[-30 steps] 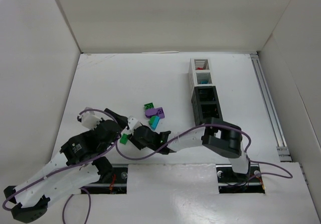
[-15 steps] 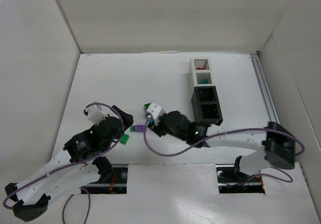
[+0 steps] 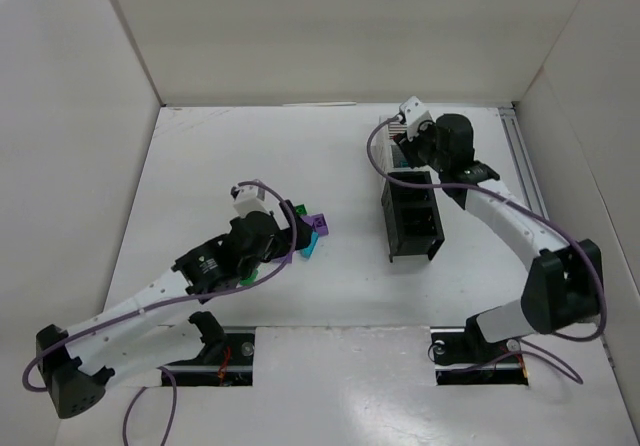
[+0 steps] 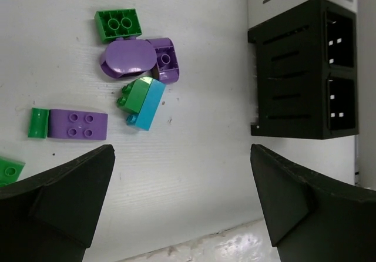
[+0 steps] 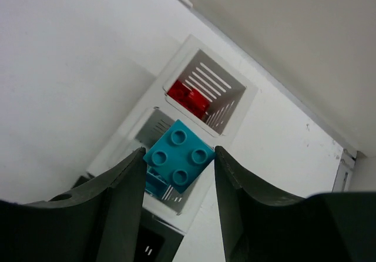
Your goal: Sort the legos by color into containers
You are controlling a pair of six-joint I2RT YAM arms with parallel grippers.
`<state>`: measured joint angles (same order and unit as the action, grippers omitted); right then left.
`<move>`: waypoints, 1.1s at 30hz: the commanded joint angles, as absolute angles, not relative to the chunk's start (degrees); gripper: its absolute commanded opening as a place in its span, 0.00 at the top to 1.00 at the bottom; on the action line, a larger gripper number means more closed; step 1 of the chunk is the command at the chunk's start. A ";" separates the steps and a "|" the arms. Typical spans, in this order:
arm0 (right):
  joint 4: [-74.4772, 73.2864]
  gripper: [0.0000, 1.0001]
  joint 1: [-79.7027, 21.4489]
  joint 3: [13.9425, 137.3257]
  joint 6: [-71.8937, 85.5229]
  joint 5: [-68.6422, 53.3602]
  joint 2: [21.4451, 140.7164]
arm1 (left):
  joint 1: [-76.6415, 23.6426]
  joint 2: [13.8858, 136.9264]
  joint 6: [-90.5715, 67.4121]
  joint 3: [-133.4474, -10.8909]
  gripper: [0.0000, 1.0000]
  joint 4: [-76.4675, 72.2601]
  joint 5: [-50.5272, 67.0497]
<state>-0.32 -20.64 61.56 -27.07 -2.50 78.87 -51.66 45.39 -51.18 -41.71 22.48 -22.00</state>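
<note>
**Top view.** My right gripper [image 3: 405, 148] hung over the white end of the row of containers [image 3: 396, 228]. My left gripper [image 3: 292, 234] hung beside the loose legos [image 3: 316, 226] on the table [image 3: 250, 156].

**Right wrist view.** My right fingers [image 5: 123, 180] were clamped on a cyan brick [image 5: 178, 156], its four studs toward the camera. It was held in the air in front of the opening of the second white bin [image 5: 147, 130]. Part of another cyan piece [image 5: 154, 182] showed inside that bin. The end white bin [image 5: 235, 94] just beyond held red bricks [image 5: 187, 97].

**Left wrist view.** My left fingers [image 4: 64, 191] stood spread wide, gripping nothing, above the bare table. Ahead of them lay:
- a green two-stud brick [image 4: 118, 24];
- a rounded purple piece [image 4: 124, 59] touching a purple brick [image 4: 165, 61];
- a small green brick [image 4: 135, 94] touching a small cyan brick [image 4: 148, 108];
- a purple four-stud brick [image 4: 76, 124] with a green piece [image 4: 38, 123] at its left end.

The two black bins [image 4: 294, 80] stood well apart from these, to the right.
</note>
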 commanded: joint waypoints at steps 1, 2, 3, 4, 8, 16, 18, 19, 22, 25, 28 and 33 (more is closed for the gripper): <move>-2.20 0.74 -17.15 66.26 -29.36 -10.54 84.36 | -51.50 48.85 -46.06 -41.92 0.00 17.75 -20.65; -2.20 0.73 -16.62 66.97 -29.36 -11.50 85.42 | -51.50 49.74 -46.05 -41.92 0.00 17.14 -19.96; -2.20 0.71 -15.48 68.10 -30.14 -12.12 86.39 | -50.81 50.62 -45.45 -42.45 0.00 17.14 -19.95; -2.20 0.71 -15.47 68.12 -30.15 -12.13 88.05 | -50.80 51.41 -45.44 -42.97 0.00 17.14 -19.95; -2.20 0.66 -14.24 67.95 -30.15 -13.36 88.77 | -48.34 54.66 -43.60 -42.98 0.00 15.64 -17.23; -2.20 0.12 -14.85 66.62 -30.94 -12.58 85.61 | -47.11 55.20 -43.59 -42.98 0.00 15.03 -16.52; -2.72 0.11 -15.73 65.13 -33.04 -12.57 82.81 | -47.11 54.59 -43.59 -42.98 0.00 15.56 -16.52; -2.72 0.10 -16.78 64.60 -33.92 -13.09 81.75 | -47.11 53.88 -44.20 -42.98 0.00 15.56 -16.52; -5.00 0.08 -21.87 61.53 -38.48 -13.80 76.83 | -46.58 51.70 -45.52 -41.93 0.00 17.13 -17.05; -6.76 0.05 -31.26 57.14 -40.96 -15.38 74.10 | -46.58 49.49 -47.19 -40.70 0.00 18.71 -17.05; -6.25 0.04 -40.58 52.67 -37.82 -15.30 73.48 | -46.58 46.24 -50.00 -40.17 0.00 21.70 -18.37; 2.18 0.03 -50.44 45.45 -27.88 -9.76 77.07 | -46.58 40.18 -52.12 -38.85 0.00 25.04 -19.69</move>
<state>-2.63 -48.36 48.18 -34.28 -12.43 75.00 -46.76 43.18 -49.89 -39.94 22.31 -18.09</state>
